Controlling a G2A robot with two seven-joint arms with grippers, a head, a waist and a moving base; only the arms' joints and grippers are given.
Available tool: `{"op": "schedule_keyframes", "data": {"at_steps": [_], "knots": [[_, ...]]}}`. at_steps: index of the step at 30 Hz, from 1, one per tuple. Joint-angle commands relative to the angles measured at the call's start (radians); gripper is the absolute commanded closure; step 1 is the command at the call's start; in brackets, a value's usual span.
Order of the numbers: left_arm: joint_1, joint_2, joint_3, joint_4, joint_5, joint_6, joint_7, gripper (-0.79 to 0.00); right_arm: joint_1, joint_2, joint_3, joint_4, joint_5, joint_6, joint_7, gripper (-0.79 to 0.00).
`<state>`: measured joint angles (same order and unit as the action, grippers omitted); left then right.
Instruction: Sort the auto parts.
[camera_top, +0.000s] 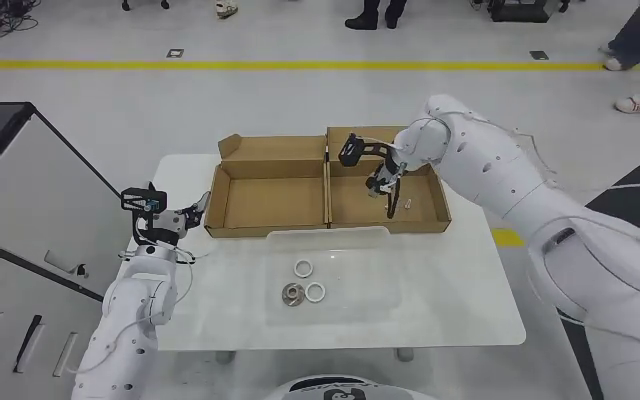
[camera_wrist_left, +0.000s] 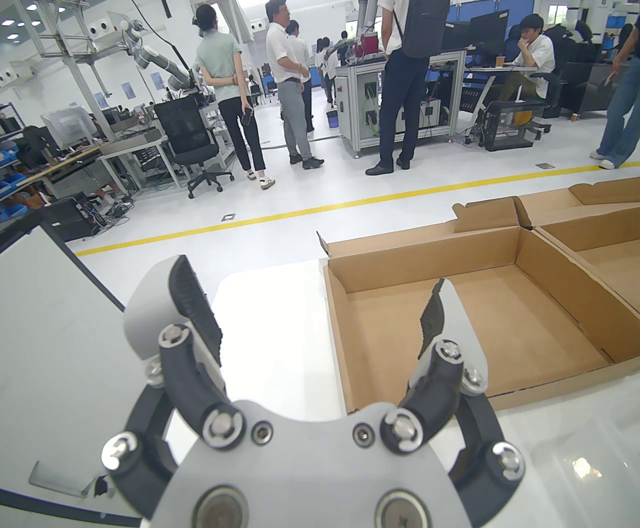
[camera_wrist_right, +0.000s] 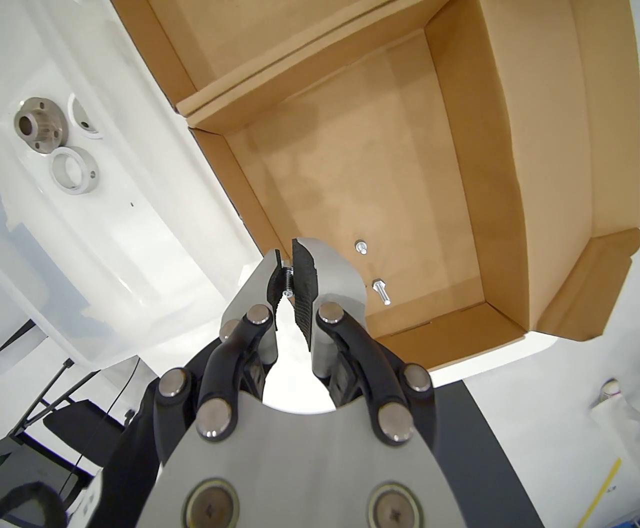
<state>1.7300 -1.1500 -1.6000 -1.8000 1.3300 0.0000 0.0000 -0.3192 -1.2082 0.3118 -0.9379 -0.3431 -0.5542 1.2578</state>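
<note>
Here the right hand (camera_wrist_right: 289, 270) is pinched shut on a bolt (camera_wrist_right: 287, 287), the shank caught between its ribbed pads. It hangs over the right box (camera_wrist_right: 500, 150), close to one of the walls. Two bolts (camera_wrist_right: 361, 247) already lie on the cardboard floor just past the fingertips, near each other but apart. That suggests this box is the one for bolts and the held one is meant to join them. The grip sits at the very tips, probably because so thin a part offers little else to hold. A slip could let it twist or drop early, though a fall from here would likely land inside the box.

The left box (camera_top: 270, 205) touches the right one along a shared wall, its floor bare cardboard. The left hand (camera_wrist_left: 310, 277) is spread wide with nothing between its pads. It is at the left edge of the tabletop (camera_top: 470, 300), just beside that box, out of the other arm's way and, I judge, placed for parts bound there.

In the tray (camera_top: 370, 275), nearer the robot than the boxes, sit a metal flange (camera_top: 291, 294) and two white rings (camera_top: 303, 267), clustered close together and not yet sorted. The job seems roughly half done. The next move likely calls for releasing low, so the bolt neither bounces nor rolls.
</note>
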Motion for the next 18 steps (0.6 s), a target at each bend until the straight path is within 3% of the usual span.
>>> {"op": "schedule_keyframes", "data": {"at_steps": [1,18], "knots": [[0.000,0.000,0.000,0.000,0.000,0.000,0.000,-0.785,-0.002,-0.017,-0.013,0.040,-0.015,-0.008,-0.018,0.000],[0.000,0.000,0.000,0.000,0.000,0.000,0.000,-0.785,-0.033,-0.117,-0.065,0.281,-0.189,-0.027,-0.238,0.000]]}}
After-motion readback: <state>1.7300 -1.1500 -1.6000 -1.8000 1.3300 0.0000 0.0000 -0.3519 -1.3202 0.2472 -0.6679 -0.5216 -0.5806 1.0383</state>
